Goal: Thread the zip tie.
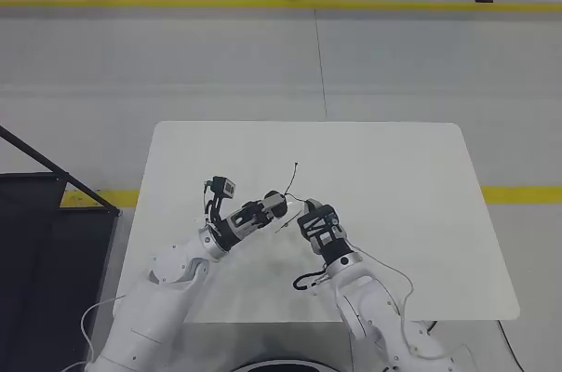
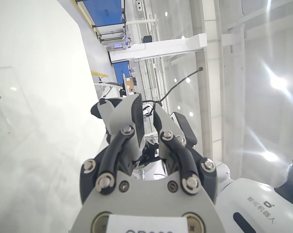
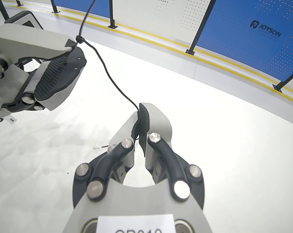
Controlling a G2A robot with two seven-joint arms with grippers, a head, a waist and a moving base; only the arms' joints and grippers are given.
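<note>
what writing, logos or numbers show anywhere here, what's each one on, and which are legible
white perforated wall panel: dark brand logo with lettering, legible
blue perforated wall panel: same logo, legible
white paper label on the right gripper: characters cut off at the picture edge, unreadable
second white paper label on the left gripper: likewise cut off, unreadable

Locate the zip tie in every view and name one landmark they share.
Top view: zip tie, a thin black strand between the left tool and the right tool.
Left wrist view: zip tie curving away from the left tool's tip into the room behind.
Right wrist view: zip tie running from the right tool, shut on it, past the left tool.
Shared landmark: the left tool.
</note>
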